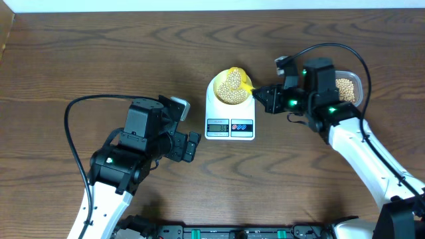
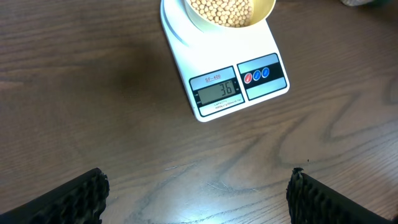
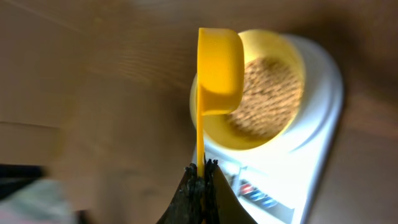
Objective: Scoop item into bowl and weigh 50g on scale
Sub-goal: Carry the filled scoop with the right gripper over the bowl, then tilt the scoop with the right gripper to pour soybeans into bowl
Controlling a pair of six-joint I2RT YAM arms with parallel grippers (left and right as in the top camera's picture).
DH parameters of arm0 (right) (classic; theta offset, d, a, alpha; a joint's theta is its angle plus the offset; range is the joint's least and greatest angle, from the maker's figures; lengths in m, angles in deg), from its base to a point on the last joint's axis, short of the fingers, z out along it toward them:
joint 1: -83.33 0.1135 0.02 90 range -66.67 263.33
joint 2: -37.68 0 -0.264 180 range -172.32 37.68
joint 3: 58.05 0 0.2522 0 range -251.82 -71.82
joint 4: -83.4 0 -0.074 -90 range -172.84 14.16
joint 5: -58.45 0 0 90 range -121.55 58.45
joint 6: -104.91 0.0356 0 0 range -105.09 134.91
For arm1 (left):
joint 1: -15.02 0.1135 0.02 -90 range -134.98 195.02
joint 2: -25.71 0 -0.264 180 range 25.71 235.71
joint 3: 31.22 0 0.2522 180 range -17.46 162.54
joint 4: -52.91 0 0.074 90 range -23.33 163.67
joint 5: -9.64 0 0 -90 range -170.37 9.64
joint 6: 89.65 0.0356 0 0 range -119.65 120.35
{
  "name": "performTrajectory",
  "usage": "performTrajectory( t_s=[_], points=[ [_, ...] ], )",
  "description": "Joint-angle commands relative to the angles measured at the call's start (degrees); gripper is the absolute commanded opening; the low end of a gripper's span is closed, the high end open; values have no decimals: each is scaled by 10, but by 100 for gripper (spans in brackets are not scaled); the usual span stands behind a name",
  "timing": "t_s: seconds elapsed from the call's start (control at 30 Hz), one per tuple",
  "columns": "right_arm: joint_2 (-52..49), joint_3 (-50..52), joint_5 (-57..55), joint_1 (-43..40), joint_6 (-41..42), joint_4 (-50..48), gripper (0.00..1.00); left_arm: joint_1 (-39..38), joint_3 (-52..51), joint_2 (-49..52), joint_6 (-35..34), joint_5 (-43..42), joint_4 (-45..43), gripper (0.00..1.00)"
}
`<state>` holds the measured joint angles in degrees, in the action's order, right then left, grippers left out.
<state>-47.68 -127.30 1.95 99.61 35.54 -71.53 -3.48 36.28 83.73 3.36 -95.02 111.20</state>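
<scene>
I've got the right gripper (image 1: 264, 95) at 3 o'clock of the scale (image 1: 214, 111), clamped on the yellow scoop (image 3: 217, 71) tipped over the bowl (image 3: 287, 48); left gripper (image 1: 192, 147) gapes wide at 8 o'clock.

The left gripper (image 2: 199, 200) has its jaws spread wide with only bare table (image 2: 93, 93) between them, so there is room to go straight down. Ahead of those jaws the scale (image 2: 186, 53) blocks the straight line, and the bowl (image 2: 266, 14) heaped with beans (image 2: 222, 9) stands on it. To the left of the jaws the wood is free.

The right gripper (image 3: 203, 169) has its jaws pinched on the handle of the scoop (image 3: 217, 71), so no gap is left. The scoop's cup fills the space just ahead, with the bowl and scale beneath. The room left of these jaws seems free, though the view is blurred. Behind them sits a clear container (image 1: 356, 81).
</scene>
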Motion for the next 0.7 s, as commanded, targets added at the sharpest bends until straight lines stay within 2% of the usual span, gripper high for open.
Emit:
performTrajectory(
  t_s=[0.0, 0.2, 0.67],
  points=[
    [-4, 1, -115, 23, -123, -2, 1, -2, -3, 0, 1, 6, -1, 94],
    [-4, 0, -199, 59, -198, -7, 1, -2, -3, 0, 1, 6, -1, 94],
    [-4, 1, -208, 84, -246, -52, 1, -2, -3, 0, 1, 6, -1, 94]
  ],
)
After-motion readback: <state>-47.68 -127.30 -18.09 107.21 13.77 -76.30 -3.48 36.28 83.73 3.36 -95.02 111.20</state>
